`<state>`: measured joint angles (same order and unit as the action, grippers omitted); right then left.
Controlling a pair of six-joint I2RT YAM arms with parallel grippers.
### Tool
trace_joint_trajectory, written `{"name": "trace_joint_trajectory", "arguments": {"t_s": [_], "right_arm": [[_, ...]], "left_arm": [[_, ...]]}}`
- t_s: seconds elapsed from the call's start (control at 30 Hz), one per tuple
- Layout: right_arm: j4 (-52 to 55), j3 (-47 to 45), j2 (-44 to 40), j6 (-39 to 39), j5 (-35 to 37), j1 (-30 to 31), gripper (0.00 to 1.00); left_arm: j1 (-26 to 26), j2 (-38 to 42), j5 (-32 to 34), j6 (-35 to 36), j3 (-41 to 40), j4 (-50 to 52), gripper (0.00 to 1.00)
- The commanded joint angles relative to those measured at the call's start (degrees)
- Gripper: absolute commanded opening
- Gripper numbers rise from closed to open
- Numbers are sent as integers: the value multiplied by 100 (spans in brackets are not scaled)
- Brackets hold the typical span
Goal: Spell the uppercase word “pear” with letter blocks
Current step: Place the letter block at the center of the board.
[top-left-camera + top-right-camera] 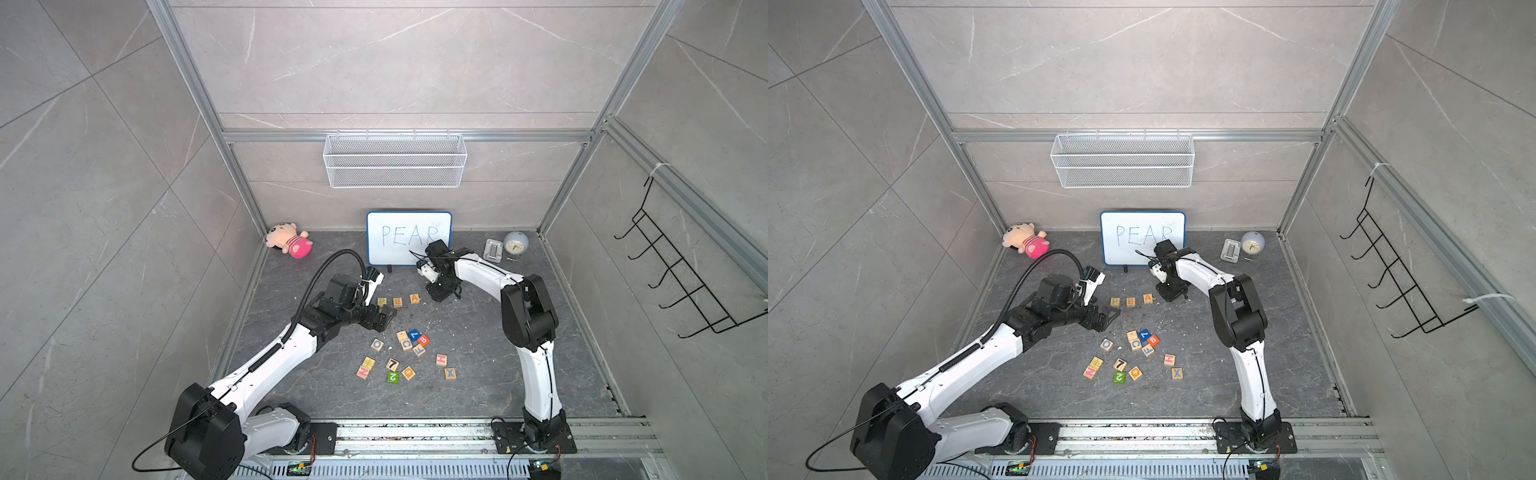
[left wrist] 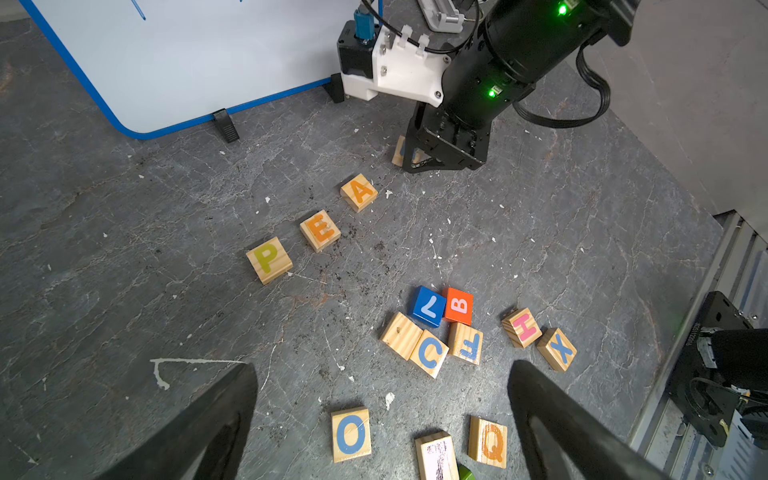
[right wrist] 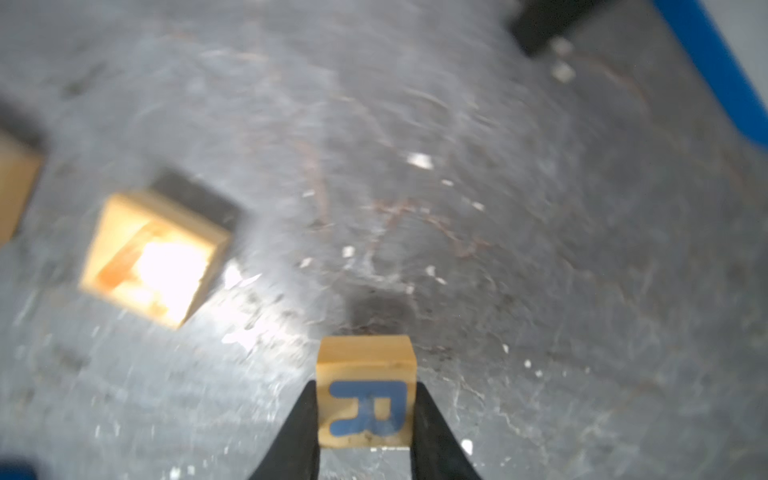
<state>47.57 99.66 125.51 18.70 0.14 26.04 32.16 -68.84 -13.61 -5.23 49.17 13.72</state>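
Observation:
Three letter blocks lie in a row on the dark floor in front of the whiteboard: yellow P [image 1: 382, 301], orange E [image 1: 397, 302] and orange A [image 1: 414, 298]. The left wrist view shows the same P [image 2: 269, 259], E [image 2: 320, 230] and A [image 2: 359, 192]. My right gripper [image 1: 440, 294] points down just right of the A. In the right wrist view it [image 3: 365, 386] is opening around the blue R block [image 3: 365, 409], low over the floor; contact with the floor cannot be told. My left gripper [image 2: 382, 368] hangs open and empty, in front of the P.
A whiteboard [image 1: 409, 237] with PEAR written on it stands behind the row. Several loose blocks [image 1: 409, 345] lie scattered nearer the front. A plush toy [image 1: 291, 242] sits back left, a clock [image 1: 515, 243] back right. A wire basket [image 1: 395, 160] hangs on the back wall.

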Motion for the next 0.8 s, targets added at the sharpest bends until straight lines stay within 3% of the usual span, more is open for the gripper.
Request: {"name": "trace_joint_trajectory", "arguments": {"t_s": [0.0, 0.33, 0.57, 0.77], "right_arm": [[389, 377, 40, 1671, -622, -87, 36], [488, 1047, 738, 3213, -243, -99, 35], [-26, 269, 304, 3984, -637, -91, 36], [223, 284, 367, 4270, -647, -47, 34]], "left_arm": [[18, 53, -20, 150, 63, -106, 97], [18, 204, 147, 181, -39, -84, 97], [18, 214, 164, 141, -122, -110, 97], [18, 144, 144, 138, -61, -123, 97]]}}
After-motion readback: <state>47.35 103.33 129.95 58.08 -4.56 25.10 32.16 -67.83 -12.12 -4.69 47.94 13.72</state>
